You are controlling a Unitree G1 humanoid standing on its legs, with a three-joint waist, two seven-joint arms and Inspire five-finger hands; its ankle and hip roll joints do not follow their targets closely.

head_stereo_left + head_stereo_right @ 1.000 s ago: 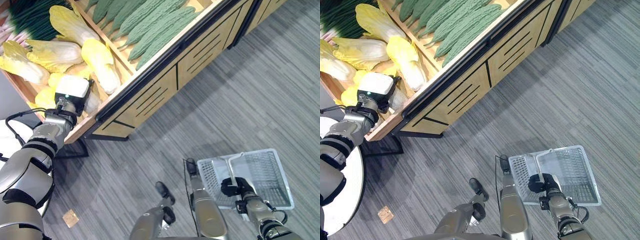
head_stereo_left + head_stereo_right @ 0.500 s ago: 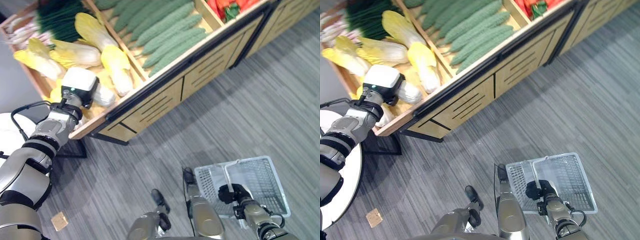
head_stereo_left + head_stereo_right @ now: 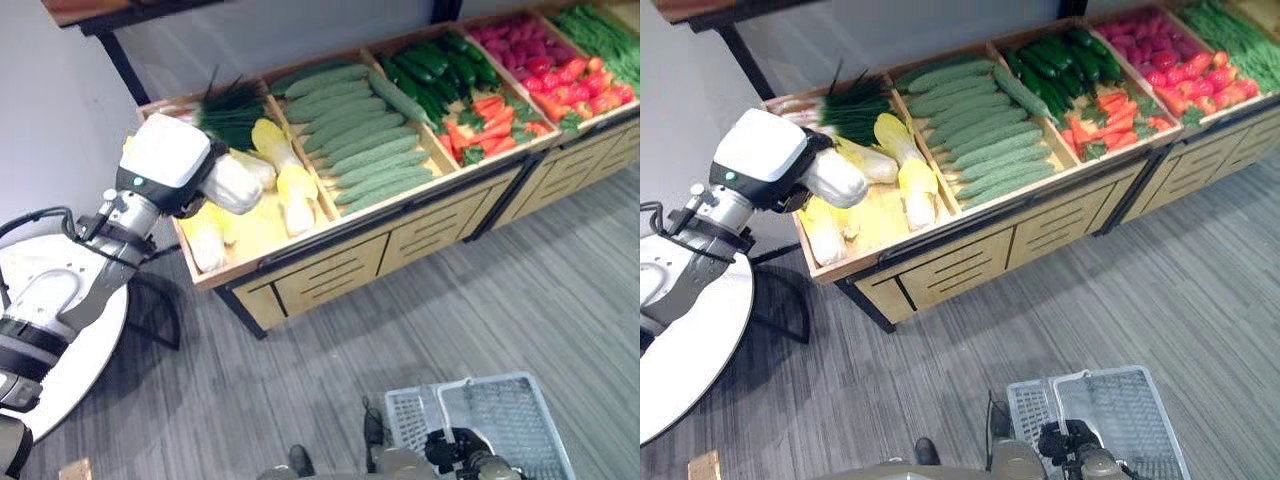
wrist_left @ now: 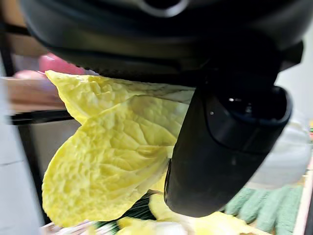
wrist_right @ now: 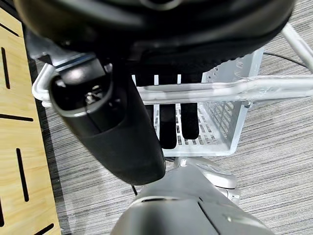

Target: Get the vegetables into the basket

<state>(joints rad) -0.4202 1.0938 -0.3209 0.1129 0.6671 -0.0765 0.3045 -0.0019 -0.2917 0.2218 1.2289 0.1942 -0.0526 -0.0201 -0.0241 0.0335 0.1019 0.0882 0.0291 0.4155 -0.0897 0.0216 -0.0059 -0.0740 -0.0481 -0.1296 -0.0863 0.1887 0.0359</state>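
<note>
A napa cabbage (image 3: 235, 183) is held up by the left robot hand (image 4: 225, 147), thumb curled over its yellow leaves, just above the left bin of the wooden produce stand (image 3: 330, 250), w/ more cabbages (image 3: 290, 190) lying in that bin. Bitter gourds (image 3: 365, 150) are piled in the next bin over. The grey basket (image 3: 500, 425) is gripped by its handle (image 5: 210, 90) w/ the right robot hand (image 5: 171, 125), low over the carpet floor (image 3: 560, 280), well apart from the stand.
</note>
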